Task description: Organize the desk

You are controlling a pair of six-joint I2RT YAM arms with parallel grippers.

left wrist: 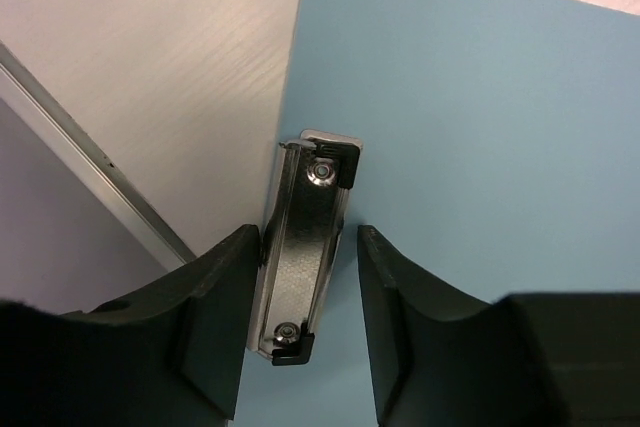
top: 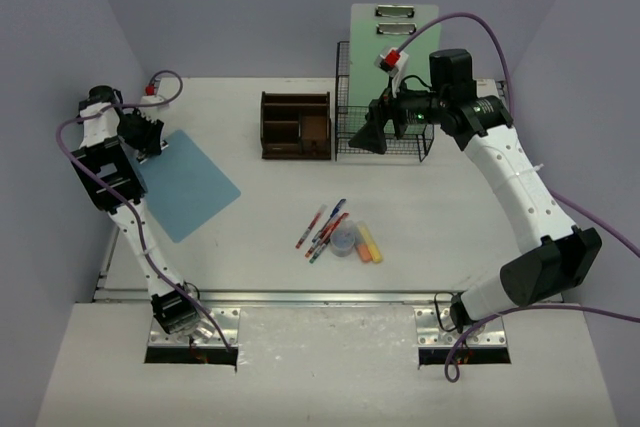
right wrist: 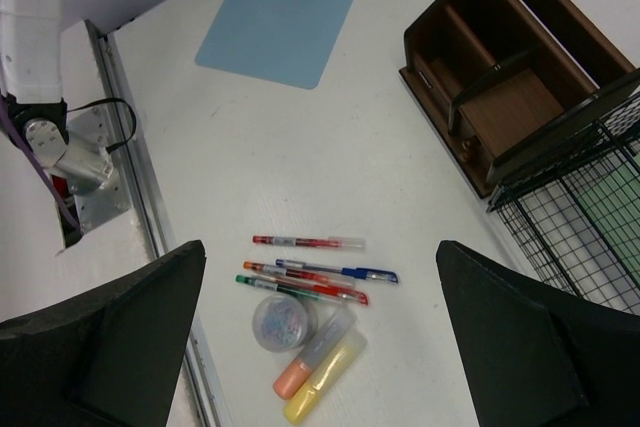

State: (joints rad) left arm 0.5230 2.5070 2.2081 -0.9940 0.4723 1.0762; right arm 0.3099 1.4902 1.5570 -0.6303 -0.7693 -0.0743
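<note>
My left gripper [left wrist: 308, 237], half-open and gripping nothing, straddles the blue clipboard's [left wrist: 480, 127] metal clip [left wrist: 318, 202]; the clip's long axis parallels my fingers [left wrist: 215, 292].

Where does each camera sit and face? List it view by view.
Top external: above, behind the robot, down onto the flat white desk; both arms show.
Left wrist: close over the flat blue clipboard; left pincer straddles its metal clip.
Right wrist: high, facing left over coloured pens; open right pincer shows.
Shared: top and right wrist see clipboard, pens.
</note>
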